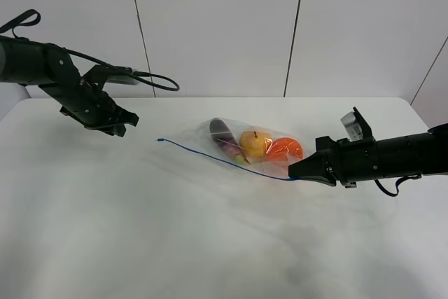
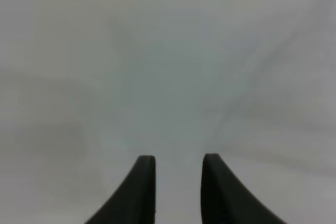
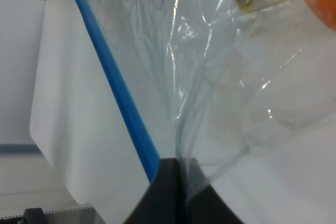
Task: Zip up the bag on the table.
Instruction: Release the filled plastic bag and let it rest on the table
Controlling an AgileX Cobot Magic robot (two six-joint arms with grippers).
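Observation:
The clear bag [image 1: 259,146] lies in the middle of the white table [image 1: 140,229], holding a yellow fruit [image 1: 253,143], an orange [image 1: 285,148] and a purple eggplant [image 1: 225,146]. Its blue zipper strip [image 1: 217,157] runs from a free left end to my right gripper [image 1: 294,171], which is shut on the bag's right corner. The right wrist view shows the fingers [image 3: 168,182] pinched on plastic beside the strip [image 3: 113,85]. My left gripper [image 1: 122,125] hovers open and empty above the table, well left of the bag, its fingertips [image 2: 146,169] parted over bare table.
The white wall panels [image 1: 217,26] stand behind the table's back edge. The table's right back corner [image 1: 409,106] is near my right arm [image 1: 392,155].

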